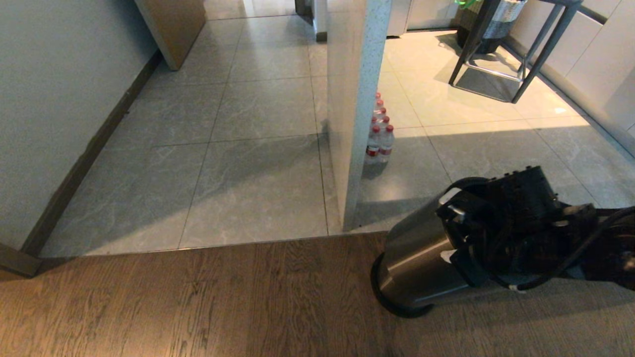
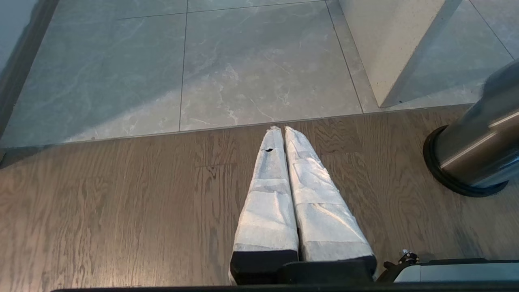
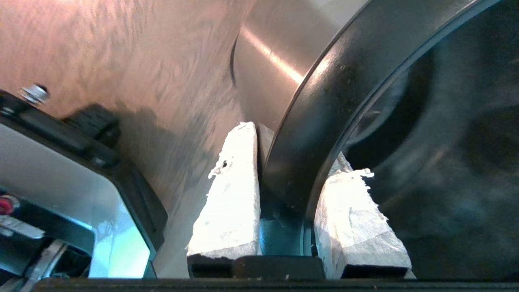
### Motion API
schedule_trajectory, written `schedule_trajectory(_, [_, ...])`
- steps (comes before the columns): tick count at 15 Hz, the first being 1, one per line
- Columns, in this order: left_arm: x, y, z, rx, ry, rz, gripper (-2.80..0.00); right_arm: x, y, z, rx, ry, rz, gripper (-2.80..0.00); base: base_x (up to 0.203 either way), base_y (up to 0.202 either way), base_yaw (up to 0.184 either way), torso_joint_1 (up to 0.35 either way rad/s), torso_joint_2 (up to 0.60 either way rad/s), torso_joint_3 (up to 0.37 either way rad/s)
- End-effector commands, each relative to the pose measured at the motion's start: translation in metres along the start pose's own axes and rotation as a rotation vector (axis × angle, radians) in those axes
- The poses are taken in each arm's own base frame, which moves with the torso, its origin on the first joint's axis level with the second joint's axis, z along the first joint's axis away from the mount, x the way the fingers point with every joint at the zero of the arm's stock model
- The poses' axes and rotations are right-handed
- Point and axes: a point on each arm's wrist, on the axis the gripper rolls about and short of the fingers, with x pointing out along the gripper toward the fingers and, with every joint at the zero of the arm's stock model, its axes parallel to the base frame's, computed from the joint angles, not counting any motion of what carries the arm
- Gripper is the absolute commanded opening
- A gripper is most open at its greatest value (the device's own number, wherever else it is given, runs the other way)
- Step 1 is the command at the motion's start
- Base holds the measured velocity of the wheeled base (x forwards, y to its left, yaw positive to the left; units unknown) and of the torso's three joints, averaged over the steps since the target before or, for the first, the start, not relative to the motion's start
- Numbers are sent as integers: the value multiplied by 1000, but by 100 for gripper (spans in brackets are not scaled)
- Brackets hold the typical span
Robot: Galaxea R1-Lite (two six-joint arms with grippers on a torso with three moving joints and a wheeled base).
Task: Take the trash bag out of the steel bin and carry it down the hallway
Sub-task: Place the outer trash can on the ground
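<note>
The steel bin (image 1: 426, 258) leans toward two o'clock on the wood floor (image 1: 173, 302), at your four o'clock in the head view, its black base touching the planks just short of the tile line. Working left to right: at nine o'clock a white wall (image 1: 54, 99) with a dark baseboard borders the grey tiled hallway (image 1: 248, 148); at twelve o'clock a white pillar (image 1: 354, 99) stands with a row of water bottles (image 1: 379, 139) just beside it; at one o'clock, stool legs (image 1: 501, 54). Your left gripper (image 2: 279, 129) hangs over the planks with its padded fingers (image 2: 267, 202) pressed together on nothing. Your right gripper (image 3: 284, 162) pinches the bin's black rim (image 3: 324, 121), one finger outside the steel, one inside. You cannot see the trash bag from any view.
</note>
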Motion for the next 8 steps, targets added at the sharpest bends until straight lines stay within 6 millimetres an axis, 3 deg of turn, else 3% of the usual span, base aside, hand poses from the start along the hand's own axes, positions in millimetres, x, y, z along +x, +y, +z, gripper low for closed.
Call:
schedule_trajectory(1, [0, 0, 0, 0, 0, 0, -280, -54, -12, 9, 20, -134, -42, -280, 0, 0, 0, 0, 0, 0])
schedule_trajectory(8, [0, 0, 0, 0, 0, 0, -280, -147, -42, 44, 128, -383, -101, -280, 0, 0, 0, 0, 0, 0])
